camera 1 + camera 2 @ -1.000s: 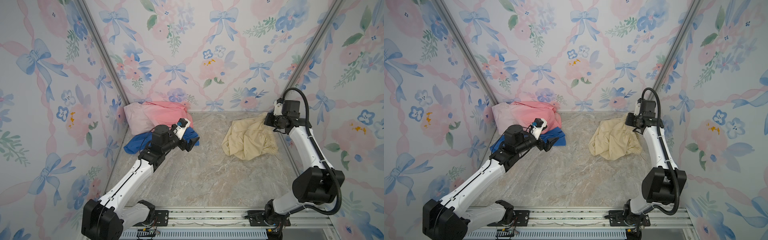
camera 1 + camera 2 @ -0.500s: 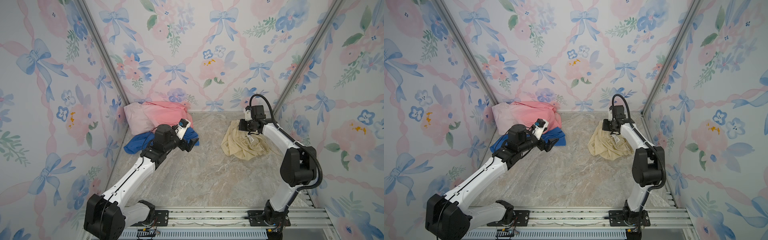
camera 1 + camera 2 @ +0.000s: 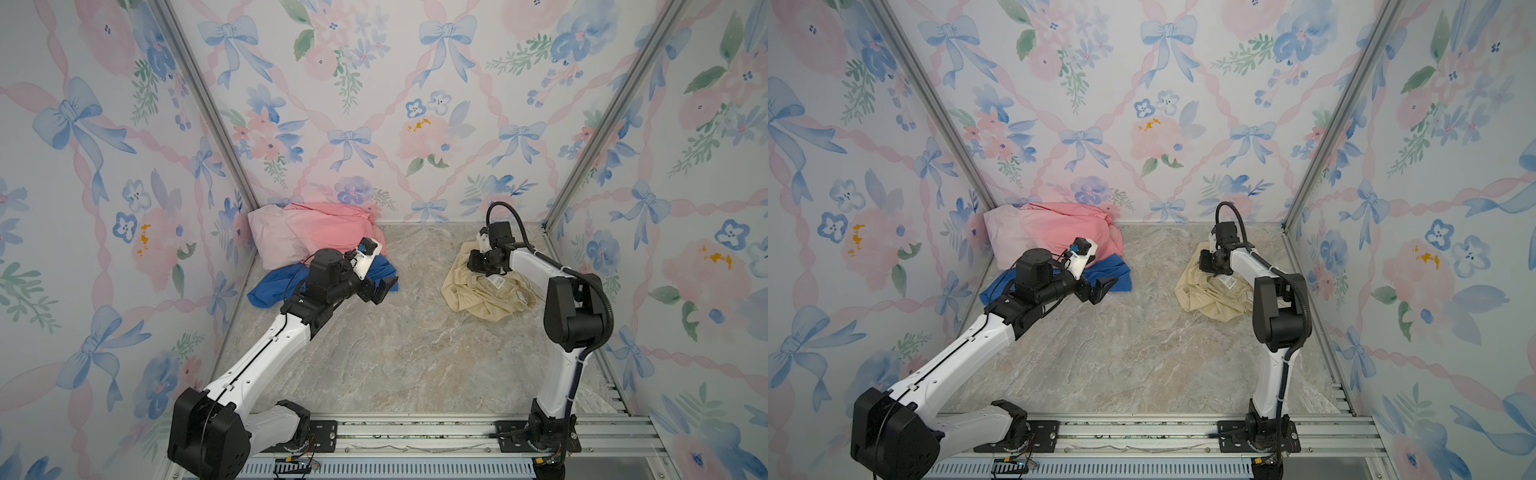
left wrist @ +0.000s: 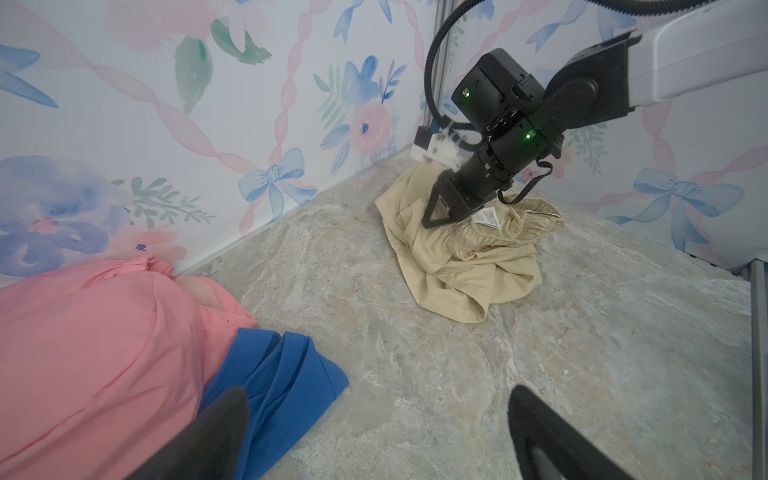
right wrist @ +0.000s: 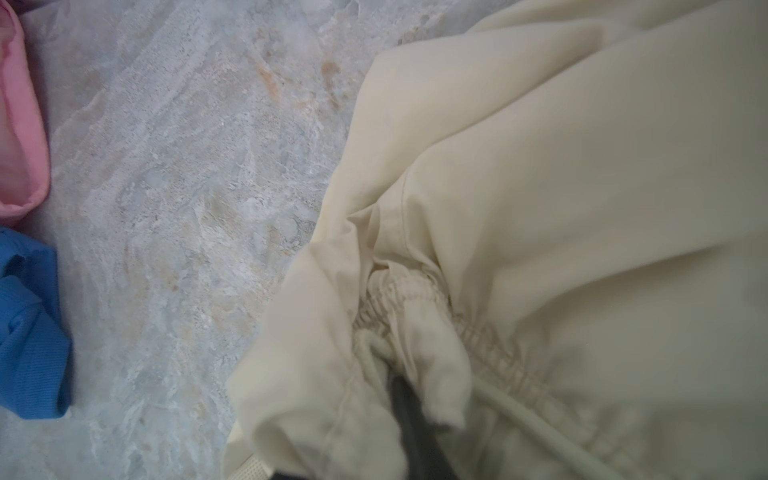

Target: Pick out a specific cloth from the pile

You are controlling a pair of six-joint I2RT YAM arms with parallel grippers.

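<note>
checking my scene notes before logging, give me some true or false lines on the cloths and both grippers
The cream cloth lies apart from the pile. True.
The left gripper is shut on the blue cloth. False: it is open and holds nothing.
The right gripper is down on the cream cloth. True.
The blue cloth tops the pink cloths. False: it lies on the table at their front edge.
A white label shows on the cream cloth. True.

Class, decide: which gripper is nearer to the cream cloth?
Right. The right gripper is down on the cream cloth, a finger among its folds. The left gripper hangs open across the floor, by the blue cloth.
</note>
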